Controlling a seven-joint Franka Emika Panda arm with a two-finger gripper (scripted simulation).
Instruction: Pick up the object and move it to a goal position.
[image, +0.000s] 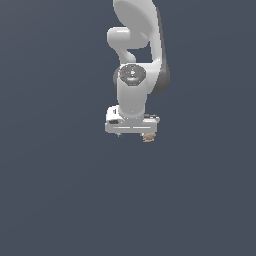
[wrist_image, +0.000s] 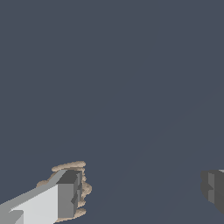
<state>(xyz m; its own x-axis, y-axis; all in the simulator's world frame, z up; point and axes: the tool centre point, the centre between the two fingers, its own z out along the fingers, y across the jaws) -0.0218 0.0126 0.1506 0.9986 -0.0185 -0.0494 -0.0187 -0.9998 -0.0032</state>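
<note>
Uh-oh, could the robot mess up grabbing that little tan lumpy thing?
Maybe. In the wrist view the gripper is wide open, and the object sits against one finger instead of centred, so closing might nudge it aside. In the exterior view the object peeks out beside the gripper's edge, so a grasp may catch only part of it.

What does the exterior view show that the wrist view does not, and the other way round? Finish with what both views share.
Only the exterior view shows the white arm and the tool from outside. Only the wrist view shows the two fingers set wide apart, one right beside the object and partly hiding it, the other far from it. Both show the tan lumpy object and the plain dark ground.
</note>
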